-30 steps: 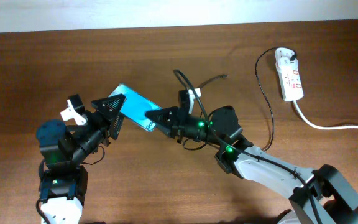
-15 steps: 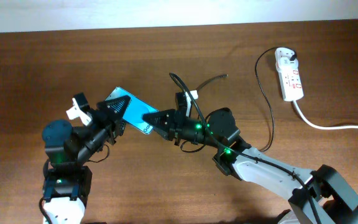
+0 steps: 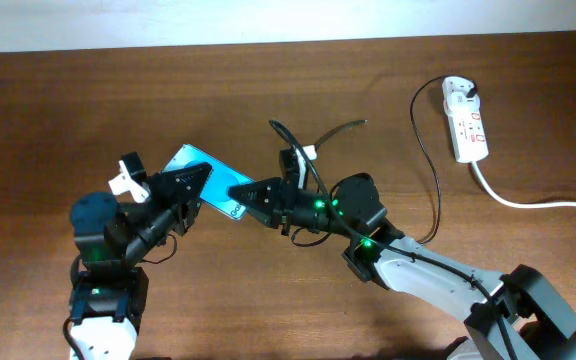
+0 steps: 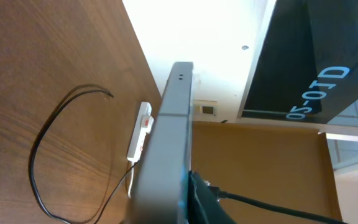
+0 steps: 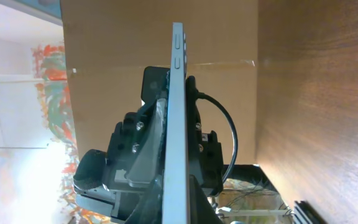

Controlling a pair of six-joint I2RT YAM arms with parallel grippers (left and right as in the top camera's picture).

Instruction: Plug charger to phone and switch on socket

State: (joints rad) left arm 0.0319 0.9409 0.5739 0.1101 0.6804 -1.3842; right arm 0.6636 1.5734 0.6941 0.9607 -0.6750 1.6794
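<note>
The phone (image 3: pixel 211 175), blue screen up, is held off the table between both arms. My left gripper (image 3: pixel 194 187) is shut on its left end and my right gripper (image 3: pixel 245 193) is shut on its right end. The left wrist view has the phone (image 4: pixel 166 137) edge-on, running away from the camera. Edge-on too in the right wrist view, the phone (image 5: pixel 178 118) has the left gripper (image 5: pixel 138 155) clamped on it beyond. The charger (image 3: pixel 429 160) runs as a thin black cable from the socket (image 3: pixel 466 120) at the far right, with its free tip (image 3: pixel 361 123) lying on the table.
A thick white cord (image 3: pixel 528 200) leaves the socket toward the right edge. In the left wrist view the socket (image 4: pixel 139 132) and a loop of black cable (image 4: pixel 39 155) lie on the brown table (image 3: pixel 88 110). The right arm's body (image 3: pixel 418 265) crosses the near middle.
My left gripper has closed onto the phone's left end. Both grippers and the phone have stayed nearly in place. The right gripper kept its hold.
</note>
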